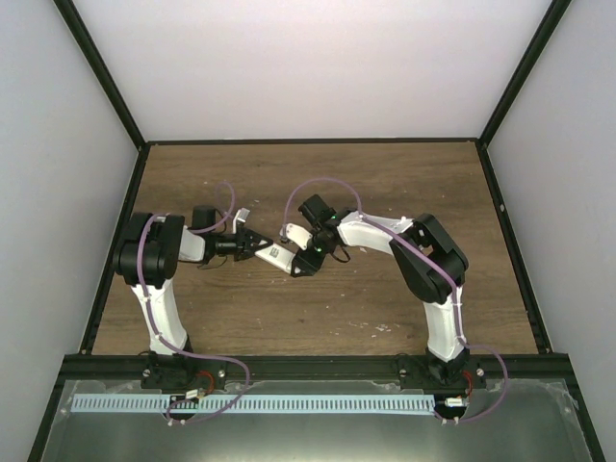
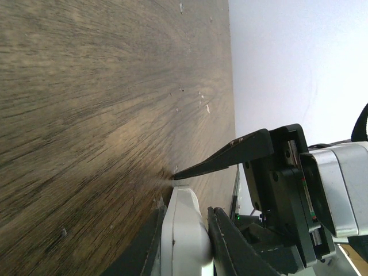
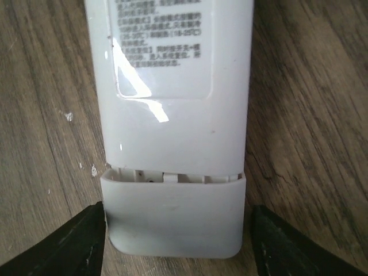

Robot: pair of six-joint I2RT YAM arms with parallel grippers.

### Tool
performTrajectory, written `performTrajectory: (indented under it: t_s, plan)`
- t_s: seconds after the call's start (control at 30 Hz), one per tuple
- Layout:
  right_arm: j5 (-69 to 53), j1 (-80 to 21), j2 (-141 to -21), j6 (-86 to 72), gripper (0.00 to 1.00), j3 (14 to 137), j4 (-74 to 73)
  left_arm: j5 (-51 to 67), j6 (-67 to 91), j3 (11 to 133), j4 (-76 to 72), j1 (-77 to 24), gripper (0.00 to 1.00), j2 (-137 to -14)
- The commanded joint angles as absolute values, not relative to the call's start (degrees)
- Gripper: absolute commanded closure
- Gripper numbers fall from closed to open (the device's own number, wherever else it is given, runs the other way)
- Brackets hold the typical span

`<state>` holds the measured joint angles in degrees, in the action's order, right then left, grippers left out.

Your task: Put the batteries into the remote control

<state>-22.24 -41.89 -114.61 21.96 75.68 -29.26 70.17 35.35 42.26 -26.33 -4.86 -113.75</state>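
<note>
While clamping remote control (image 3: 172, 115) over middle of table (image 1: 385, 308) with left gripper (image 2: 184, 210), straddling its capped end with right gripper (image 3: 178, 211), fingers (image 3: 63, 247) spread, not pinching. Label side facing right wrist camera.

Robot lab booth, white panel walls (image 1: 318, 67), black frame (image 1: 104, 75), wooden tabletop (image 1: 318, 322)

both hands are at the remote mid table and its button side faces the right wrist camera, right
Not the button side: the right wrist view shows the back of the remote control, with its printed label and battery cover. The left hand and right hand are both at it mid-table.
</note>
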Motion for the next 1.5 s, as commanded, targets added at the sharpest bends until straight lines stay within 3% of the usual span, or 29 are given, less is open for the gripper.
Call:
performTrajectory:
  t_s: [0.0, 0.27, 0.63, 0.93, 1.47]
  plan:
    - [-21.6, -42.6, -114.8, 21.9, 0.36, 78.0, -29.1, 68.8, 33.5, 41.7, -26.9, -4.9, 1.00, -115.3]
    - [-22.1, -42.6, -112.6, 21.8, 0.29, 77.7, -27.4, 69.0, 33.7, 41.7, -27.1, -4.9, 1.00, -115.1]
    - [-22.0, -39.9, -108.7, 21.5, 0.29, 76.7, -25.5, 69.0, 33.6, 41.5, -27.2, -4.9, 1.00, -115.0]
    - [-17.4, -38.3, -110.9, 21.7, 0.30, 77.5, -27.4, 69.0, 33.8, 41.4, -27.3, -4.9, 1.00, -115.0]
    - [-19.6, -38.5, -114.6, 19.9, 0.32, 79.1, -27.5, 68.9, 33.9, 41.3, -27.5, -4.9, 1.00, -115.1]
